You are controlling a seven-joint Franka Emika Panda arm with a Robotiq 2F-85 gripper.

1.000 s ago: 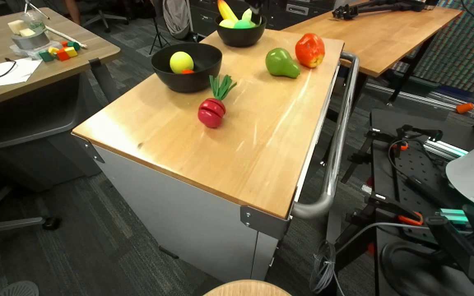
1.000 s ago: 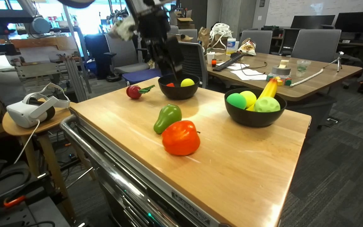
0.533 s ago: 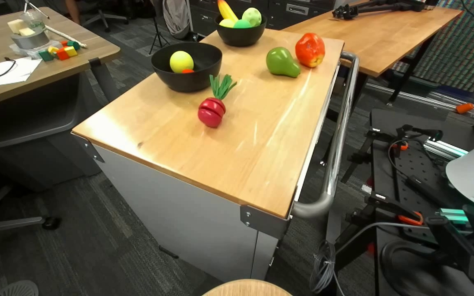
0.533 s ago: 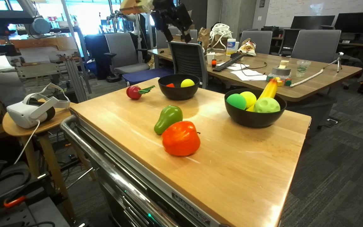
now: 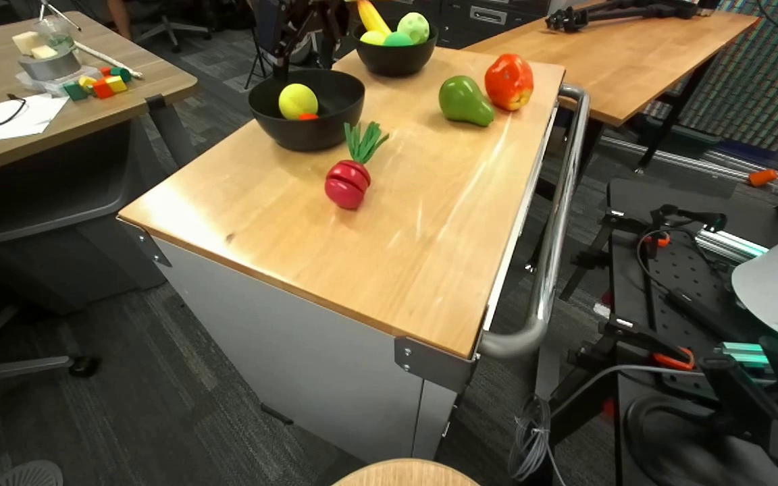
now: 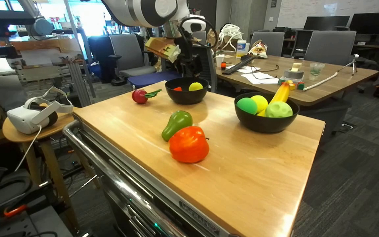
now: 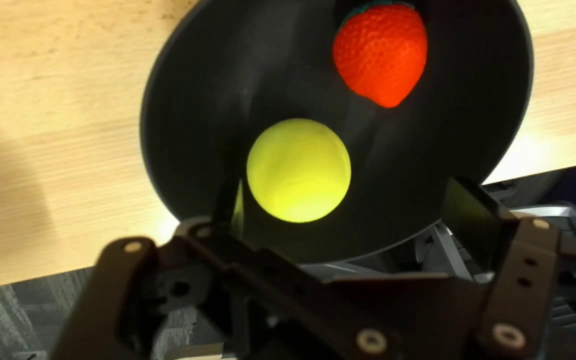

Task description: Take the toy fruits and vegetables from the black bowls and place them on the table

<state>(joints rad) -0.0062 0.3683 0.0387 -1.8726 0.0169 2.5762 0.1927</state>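
Yellow ball [image 7: 298, 171] in the black bowl [image 7: 193, 115], likely next. With gripper [image 7: 345, 200] spread wide near the bowl's rim, best to centre over it, lower straight, squeeze gently.

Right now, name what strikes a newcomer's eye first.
Probably the orange-red toy on the table, beside the green pear-shaped toy. Next, the open gripper over the black bowl that holds a yellow ball and a strawberry. Then the banana jutting from the other bowl.

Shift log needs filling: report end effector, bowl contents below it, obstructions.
End effector open, nothing held, over a black bowl. Yellow toy and strawberry inside, apart. Way down to them looks unobstructed.
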